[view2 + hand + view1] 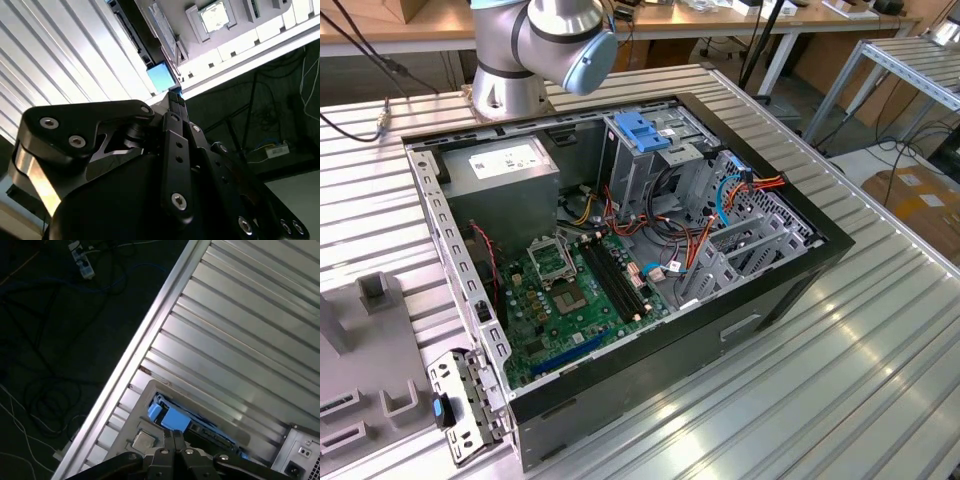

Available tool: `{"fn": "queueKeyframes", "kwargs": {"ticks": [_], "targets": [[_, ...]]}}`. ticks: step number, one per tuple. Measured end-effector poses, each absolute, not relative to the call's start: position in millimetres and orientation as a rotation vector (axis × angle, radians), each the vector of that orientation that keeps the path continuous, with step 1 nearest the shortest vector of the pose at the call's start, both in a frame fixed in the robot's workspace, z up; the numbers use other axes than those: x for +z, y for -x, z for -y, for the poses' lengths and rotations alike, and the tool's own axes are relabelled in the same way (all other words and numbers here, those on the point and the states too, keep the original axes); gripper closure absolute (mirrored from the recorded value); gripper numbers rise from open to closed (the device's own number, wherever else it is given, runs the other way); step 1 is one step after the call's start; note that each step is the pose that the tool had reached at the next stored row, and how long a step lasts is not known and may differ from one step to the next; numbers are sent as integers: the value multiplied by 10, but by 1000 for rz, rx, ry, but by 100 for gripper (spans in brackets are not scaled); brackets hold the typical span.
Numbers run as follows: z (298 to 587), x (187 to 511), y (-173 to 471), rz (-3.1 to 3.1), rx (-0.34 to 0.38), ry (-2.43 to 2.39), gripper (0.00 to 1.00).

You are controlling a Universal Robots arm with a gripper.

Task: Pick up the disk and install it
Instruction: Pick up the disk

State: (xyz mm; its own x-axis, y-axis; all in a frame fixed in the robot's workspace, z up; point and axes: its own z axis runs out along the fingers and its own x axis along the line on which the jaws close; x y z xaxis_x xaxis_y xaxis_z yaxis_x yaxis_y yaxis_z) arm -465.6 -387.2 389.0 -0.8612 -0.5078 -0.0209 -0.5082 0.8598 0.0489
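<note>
In both wrist views the disk (210, 432) (142, 37) lies in a grey fixture (131, 416) at the edge of the ribbed metal table, its blue plastic rail (172, 419) (161, 77) turned toward me. My gripper (175, 436) (175, 97) hangs well above that blue rail with its black fingers pressed together and nothing between them. The open computer case (620, 250) sits in the middle of the table in the exterior view, and the arm's base (535, 50) stands behind it.
Inside the case are a grey power-supply box (505, 165), a metal cage with a light-blue top (645, 130), a green motherboard (570, 290) and loose cables (720, 200). A processor chip (215, 15) rests in the fixture beside the disk. Beyond the table edge lies dark floor with cables (50, 340).
</note>
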Motion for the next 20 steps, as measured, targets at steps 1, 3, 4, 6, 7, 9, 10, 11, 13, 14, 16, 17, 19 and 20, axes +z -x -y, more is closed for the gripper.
{"fn": "queueKeyframes", "kwargs": {"ticks": [1,3,4,6,7,9,10,11,13,14,16,17,19,20], "targets": [[3873,3890,4656,-3015,83,856,89],[3872,3887,4657,-3000,83,910,89],[3873,3887,4657,-2992,83,936,89],[3872,3885,4656,-2975,83,992,89],[3872,3885,4654,-2968,83,1017,89],[3873,3884,4637,-2959,83,1041,89],[3873,3883,4629,-2957,83,1048,89],[3872,3883,4619,-2955,83,1055,89],[3872,3881,4587,-2946,83,1082,89],[3872,3880,4576,-2937,84,1109,89],[3872,3878,4571,-2924,84,1145,89],[3872,3876,4570,-2912,84,1176,89],[3872,3876,4569,-2887,84,1240,89],[3872,3875,4568,-2870,84,1279,89]]}}
